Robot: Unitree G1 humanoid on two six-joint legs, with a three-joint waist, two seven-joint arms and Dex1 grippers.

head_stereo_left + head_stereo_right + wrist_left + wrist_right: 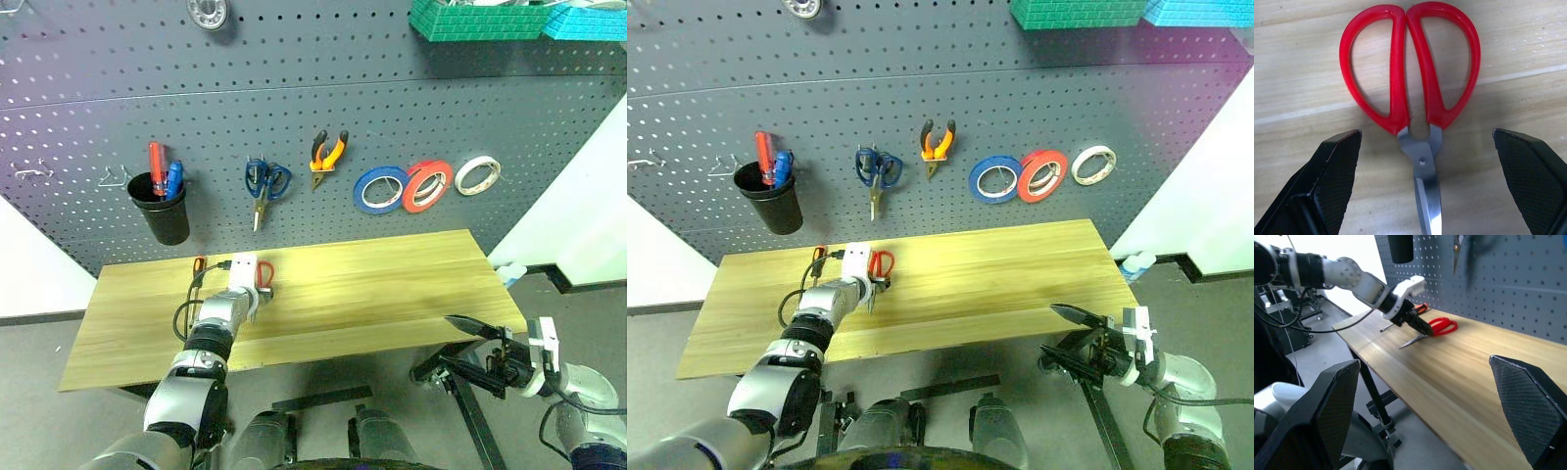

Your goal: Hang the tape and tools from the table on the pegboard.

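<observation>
Scissors (1409,93): we see them flat on the table (392,294).
Left gripper (1427,188): jaws wide, straddling the blades.
Right gripper (1425,416): jaws wide, empty.

Silver-grey jointed arms, black cables, white wrist blocks, black textured fingers (1337,186), seemingly rubbery.

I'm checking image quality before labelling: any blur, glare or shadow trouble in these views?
Right wrist view: the blue-handled scissors on the pegboard are smeared. Left wrist view: the red-handled scissors are sharp, with glare on the blades and a soft shadow around the pivot. Head views: pink tint at the edges.
</observation>
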